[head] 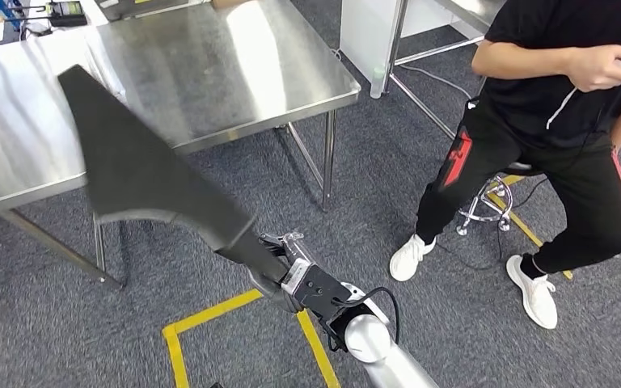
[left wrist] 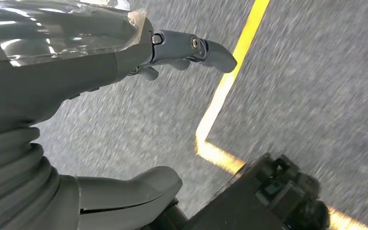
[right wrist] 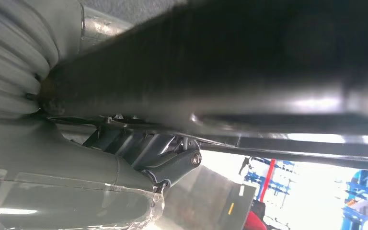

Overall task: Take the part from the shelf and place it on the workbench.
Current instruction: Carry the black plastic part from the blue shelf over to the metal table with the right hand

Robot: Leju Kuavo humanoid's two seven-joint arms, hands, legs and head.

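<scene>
Right hand [head: 287, 267]: grips black part [head: 141, 166] | part raised over steel counter [head: 275, 73] edge | fetched; placing remains | left hand [left wrist: 100, 110]: fingers apart, holding nothing

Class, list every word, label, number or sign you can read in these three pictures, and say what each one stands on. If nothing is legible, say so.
No text can be read anywhere.
Dark flat angular part: no marking shows.
Shiny steel workbench: no label shows.
Small items at the workbench's far corner: too small to read.
Yellow floor tape lines: plain lines, no words.
Person's black clothing with red trouser patch: no lettering visible.
Small yellow mark on a grey panel: too blurred to read.
</scene>
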